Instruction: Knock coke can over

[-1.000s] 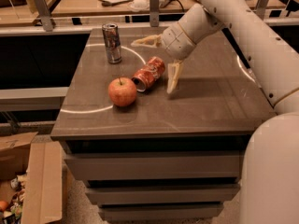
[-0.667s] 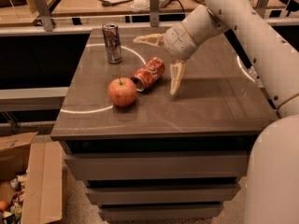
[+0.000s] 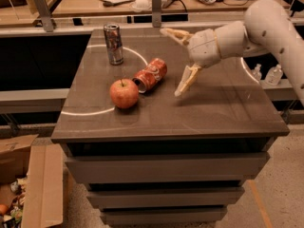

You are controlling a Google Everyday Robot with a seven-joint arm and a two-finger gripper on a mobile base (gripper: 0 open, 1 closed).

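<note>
The red coke can [image 3: 150,75] lies on its side near the middle of the dark table top [image 3: 209,113], its open end towards a red apple [image 3: 124,93] that it nearly touches. My gripper [image 3: 170,63] hangs just right of the can, apart from it and a little above the table. It is open and empty. One finger [image 3: 186,80] points down towards the table and the other finger [image 3: 174,33] reaches out to the left above the can.
A slimmer silver-grey can [image 3: 113,43] stands upright at the back left of the table. A cardboard box [image 3: 33,184] sits on the floor at the left. Desks with clutter run behind the table. Small bottles [image 3: 267,74] stand at the right.
My gripper has drawn a little to the right, away from the lying can, and its upper finger now shows spread out. The can, apple and silver can have not moved.
</note>
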